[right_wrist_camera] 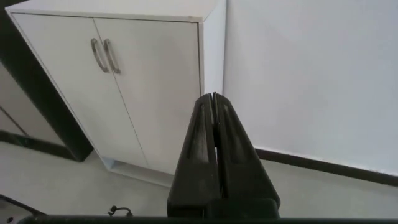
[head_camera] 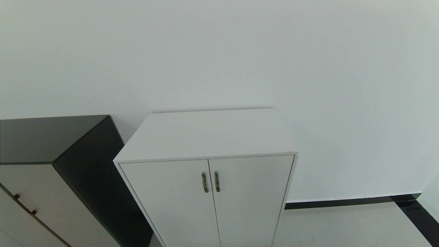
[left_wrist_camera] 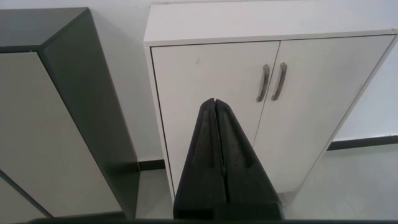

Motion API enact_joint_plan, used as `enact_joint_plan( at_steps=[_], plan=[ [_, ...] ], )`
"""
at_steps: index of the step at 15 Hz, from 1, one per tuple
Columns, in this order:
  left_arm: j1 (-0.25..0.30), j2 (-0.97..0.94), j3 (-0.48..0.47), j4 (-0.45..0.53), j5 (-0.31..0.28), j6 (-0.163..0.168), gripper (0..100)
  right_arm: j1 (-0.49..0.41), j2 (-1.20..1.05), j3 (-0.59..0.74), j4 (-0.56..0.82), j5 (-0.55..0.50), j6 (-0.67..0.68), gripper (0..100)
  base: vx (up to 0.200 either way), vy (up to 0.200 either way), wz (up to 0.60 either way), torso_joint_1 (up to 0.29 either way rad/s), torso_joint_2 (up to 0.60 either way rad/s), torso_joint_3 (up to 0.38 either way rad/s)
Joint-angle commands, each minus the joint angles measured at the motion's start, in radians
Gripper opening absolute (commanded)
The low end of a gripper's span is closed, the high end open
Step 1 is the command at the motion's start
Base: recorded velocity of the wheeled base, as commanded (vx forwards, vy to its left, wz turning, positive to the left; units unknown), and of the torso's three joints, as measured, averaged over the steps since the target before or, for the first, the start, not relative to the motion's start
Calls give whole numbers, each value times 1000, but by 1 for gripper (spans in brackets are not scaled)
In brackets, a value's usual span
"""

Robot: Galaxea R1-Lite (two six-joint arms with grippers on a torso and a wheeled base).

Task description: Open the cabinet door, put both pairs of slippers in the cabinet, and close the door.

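— Nearest each wrist lens, what have you got?

— Black fingers. On my left gripper (left_wrist_camera: 214,102) the two fingers are pressed flat together, only a thin seam between them, and they hold nothing. My right gripper (right_wrist_camera: 213,97) is the same, its jaws closed on nothing.

— And the cabinet?

— The white cabinet (head_camera: 205,133) stands ahead of me with its back to the wall (head_camera: 308,68). Both doors (head_camera: 171,199) are shut and flush. Two slim metal handles (head_camera: 204,182) stand upright side by side at the middle seam, one on each door.

— How does it lie relative to your jaws?

— Both grippers hang in front of it, apart from it and touching nothing. My left one points at the left door, with the handles off toward the cabinet's middle. My right one points at the cabinet's right front edge, where the right door meets the side panel, and the handles are away on its other side.

— Anything around it?

— A dark cabinet (head_camera: 51,137) with a pale front stands just beside the white one on my left, with a narrow gap between them. On my right is pale floor (head_camera: 343,226), with black skirting (head_camera: 343,202) along the foot of the wall.
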Motion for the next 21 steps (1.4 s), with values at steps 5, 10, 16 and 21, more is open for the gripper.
enact_joint_plan(
  at_steps=[5,10,16,21],
  plan=[
    [0,1,0,0,0,0,0,-96,21,1,-1,-4,0,0,0,0,0,0,0,0],
    [0,1,0,0,0,0,0,-251,85,1,-2,-1,-6,0,0,0,0,0,0,0],
    [0,1,0,0,0,0,0,-441,67,4,-1,2,-8,0,0,0,0,0,0,0],
    [0,1,0,0,0,0,0,-436,62,6,-2,3,3,0,0,0,0,0,0,0]
  ],
)
